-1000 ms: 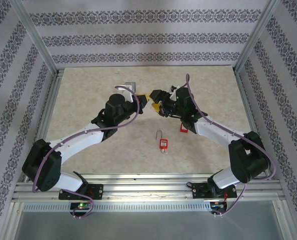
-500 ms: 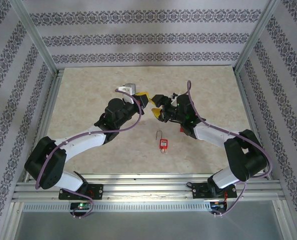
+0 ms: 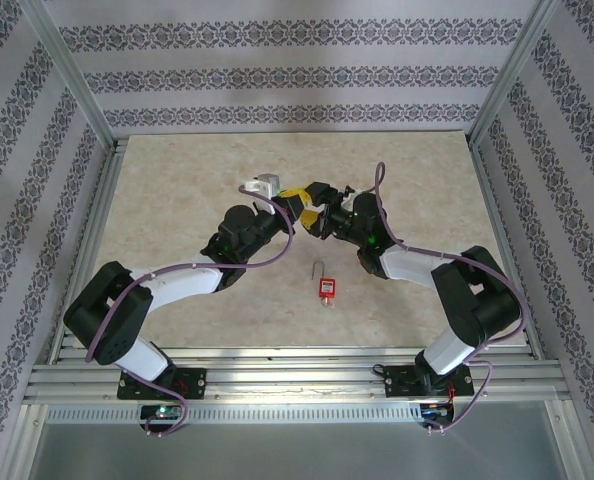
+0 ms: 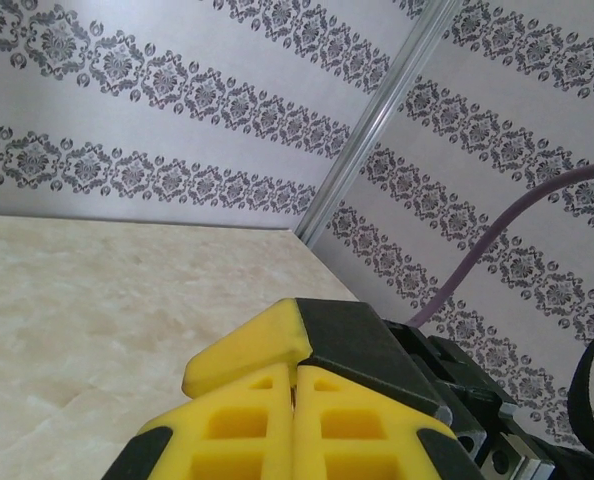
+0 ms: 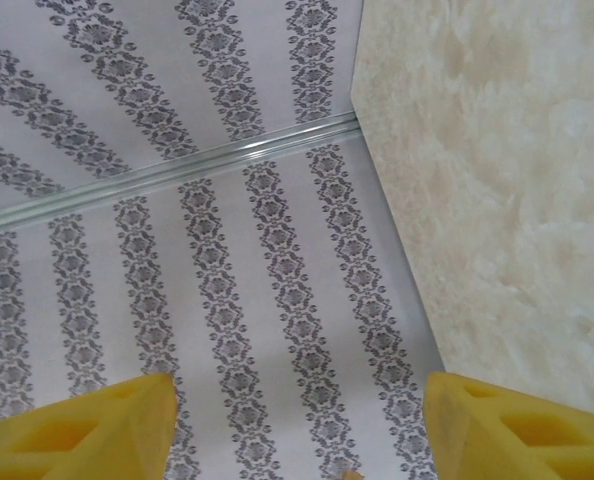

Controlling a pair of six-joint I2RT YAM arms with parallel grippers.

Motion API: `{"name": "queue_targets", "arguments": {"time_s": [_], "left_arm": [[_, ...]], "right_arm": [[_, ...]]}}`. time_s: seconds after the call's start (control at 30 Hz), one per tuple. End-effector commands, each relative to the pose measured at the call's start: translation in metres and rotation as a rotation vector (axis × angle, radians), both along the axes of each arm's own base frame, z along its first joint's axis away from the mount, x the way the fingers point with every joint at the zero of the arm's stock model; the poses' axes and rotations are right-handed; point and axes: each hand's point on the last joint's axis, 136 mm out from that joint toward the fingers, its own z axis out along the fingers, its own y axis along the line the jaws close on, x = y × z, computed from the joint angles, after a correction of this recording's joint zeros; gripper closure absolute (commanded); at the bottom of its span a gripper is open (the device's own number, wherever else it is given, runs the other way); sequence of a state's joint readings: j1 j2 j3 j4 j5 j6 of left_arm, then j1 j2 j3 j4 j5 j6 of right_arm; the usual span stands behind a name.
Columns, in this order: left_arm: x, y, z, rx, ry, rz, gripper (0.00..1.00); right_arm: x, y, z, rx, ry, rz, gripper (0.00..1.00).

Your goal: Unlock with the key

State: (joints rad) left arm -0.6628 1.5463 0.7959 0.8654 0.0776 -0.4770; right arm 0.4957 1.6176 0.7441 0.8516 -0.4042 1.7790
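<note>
A red padlock (image 3: 326, 287) lies flat on the table, its steel shackle (image 3: 320, 268) pointing to the back. It is in front of both grippers and apart from them. My left gripper (image 3: 293, 196) (image 4: 295, 372) is raised over the table's middle, its yellow pads pressed together. My right gripper (image 3: 313, 208) (image 5: 297, 420) meets it tip to tip and stands open, with patterned wall showing between its fingers. One yellow and black right finger (image 4: 277, 340) lies across the left tips. The key is hidden.
The marbled table (image 3: 177, 200) is ringed by patterned walls and aluminium posts (image 3: 72, 75) (image 3: 507, 75). A metal rail (image 3: 297, 385) runs along the near edge. Purple cables (image 3: 382, 200) loop off both wrists.
Both grippers have moved only a little, their tips staying close together. A small red object beside the right forearm is now covered by that arm.
</note>
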Motion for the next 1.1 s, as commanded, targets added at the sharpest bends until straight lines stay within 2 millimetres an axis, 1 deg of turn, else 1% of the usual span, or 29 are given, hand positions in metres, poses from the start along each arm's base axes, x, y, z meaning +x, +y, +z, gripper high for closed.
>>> {"name": "queue_targets", "arguments": {"time_s": [0.0, 0.2, 0.3, 0.5, 0.67, 0.7, 0.83, 1.0, 1.07], "left_arm": [[-0.011, -0.013, 0.018, -0.025, -0.089, -0.04, 1.0], [-0.014, -0.013, 0.011, -0.01, -0.09, -0.032, 1.0], [-0.015, -0.012, 0.007, -0.004, -0.089, -0.027, 1.0], [-0.017, -0.008, 0.004, 0.001, -0.087, -0.019, 1.0], [-0.019, -0.007, 0.003, 0.005, -0.087, -0.017, 1.0], [-0.019, -0.005, 0.002, 0.004, -0.088, -0.013, 1.0], [-0.021, -0.002, 0.002, 0.003, -0.089, -0.007, 1.0], [-0.023, -0.001, 0.003, -0.007, -0.091, -0.008, 1.0], [-0.024, 0.001, 0.002, -0.01, -0.089, -0.003, 1.0]], "right_arm": [[-0.001, 0.004, 0.013, 0.063, -0.035, -0.01, 0.35], [-0.001, 0.009, 0.02, 0.102, -0.04, -0.006, 0.41], [0.0, 0.009, 0.023, 0.114, -0.043, -0.011, 0.45], [-0.002, 0.005, 0.023, 0.107, -0.045, -0.02, 0.57], [-0.001, 0.001, 0.022, 0.101, -0.047, -0.03, 0.64], [-0.001, 0.0, 0.022, 0.099, -0.049, -0.03, 0.67], [-0.001, -0.005, 0.021, 0.081, -0.052, -0.038, 0.71], [-0.002, -0.004, 0.023, 0.068, -0.066, -0.029, 0.8], [-0.002, -0.005, 0.022, 0.059, -0.066, -0.031, 0.81]]}}
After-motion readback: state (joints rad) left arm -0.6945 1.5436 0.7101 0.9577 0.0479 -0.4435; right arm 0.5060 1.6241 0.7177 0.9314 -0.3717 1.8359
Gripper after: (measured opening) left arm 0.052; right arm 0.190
